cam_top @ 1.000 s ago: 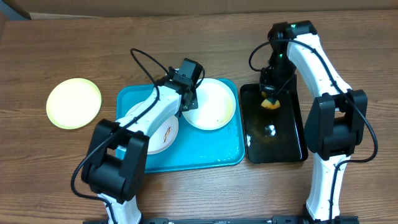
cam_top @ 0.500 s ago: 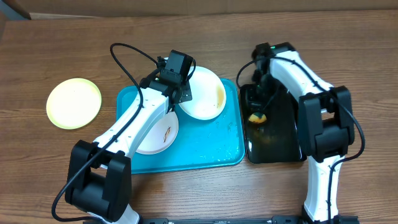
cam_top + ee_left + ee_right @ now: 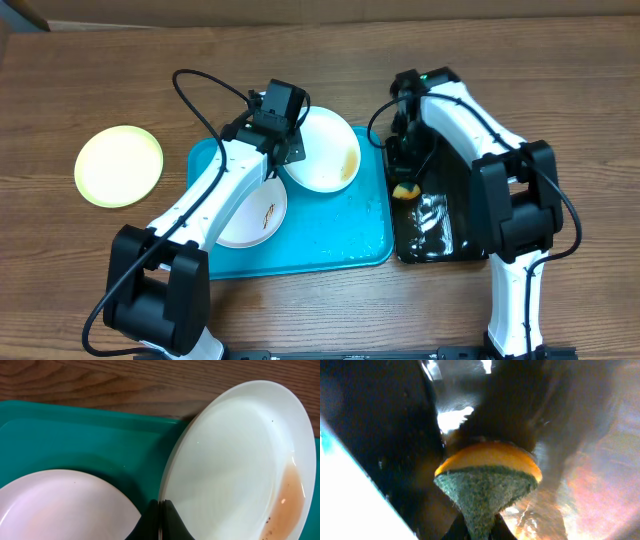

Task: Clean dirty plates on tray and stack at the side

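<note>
On the blue tray's (image 3: 340, 250) far right corner: smeared plate (image 3: 325, 150), tilted, overhanging the rim, brown streak down its right side.
Left gripper (image 3: 161, 519): pressed tight on that plate's near rim, a thin edge hold only.
Right gripper (image 3: 404, 178): pinching a yellow-and-green sponge (image 3: 487, 480) above the wet black tray (image 3: 445, 235), just beside the blue tray.
Second plate (image 3: 262, 215): flat on the blue tray, streaked, not yet cleaned.
Pale yellow plate (image 3: 118, 165): on the table (image 3: 560, 80), well apart at left.
Slip risk: likely to twist out of the rim pinch under scrubbing pressure and land on the second plate.
Drip risk: wet sponge, probably trailing water across the gap.
</note>
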Robot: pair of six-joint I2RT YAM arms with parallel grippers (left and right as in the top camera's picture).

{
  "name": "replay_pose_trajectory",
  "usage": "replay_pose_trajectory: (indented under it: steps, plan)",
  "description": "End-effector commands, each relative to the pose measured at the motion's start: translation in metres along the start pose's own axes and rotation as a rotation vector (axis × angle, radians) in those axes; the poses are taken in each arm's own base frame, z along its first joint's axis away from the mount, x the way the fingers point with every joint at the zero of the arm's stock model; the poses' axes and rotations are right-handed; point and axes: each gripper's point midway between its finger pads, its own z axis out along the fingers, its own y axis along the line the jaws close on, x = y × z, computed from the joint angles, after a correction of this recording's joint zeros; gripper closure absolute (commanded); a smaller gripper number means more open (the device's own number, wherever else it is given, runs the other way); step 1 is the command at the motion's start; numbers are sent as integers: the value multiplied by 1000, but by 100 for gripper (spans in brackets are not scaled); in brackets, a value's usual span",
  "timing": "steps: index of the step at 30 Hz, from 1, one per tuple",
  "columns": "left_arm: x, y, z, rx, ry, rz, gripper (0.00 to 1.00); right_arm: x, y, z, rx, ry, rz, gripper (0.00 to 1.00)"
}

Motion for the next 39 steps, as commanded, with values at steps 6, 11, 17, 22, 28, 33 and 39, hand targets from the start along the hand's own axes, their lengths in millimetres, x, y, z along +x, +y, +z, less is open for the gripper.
replay_pose_trajectory:
  steps: [6, 11, 17, 22, 28, 33, 39]
  plan:
    - [-3, -1, -3, 104, 41, -19, 96, -27, -39, -65, -25, -125, 67, 96]
    - [-4, 0, -2, 189, 85, -18, 96, -26, -65, -64, -3, -113, 122, 96]
    - [-5, -1, -6, 318, 133, -14, 96, -27, -79, -66, 11, -118, 149, 96]
    - [-7, 0, -7, 356, 138, -4, 96, -27, -81, -66, 17, -117, 151, 94]
    - [-8, -1, -5, 355, 134, 7, 90, -27, -81, -65, 16, -116, 152, 78]
    - [-8, 6, 8, 262, 102, 66, 73, -24, -82, -59, 20, -97, 152, 61]
    - [-10, 14, 20, 207, 92, 65, 66, -25, -83, -53, 20, -96, 153, 43]
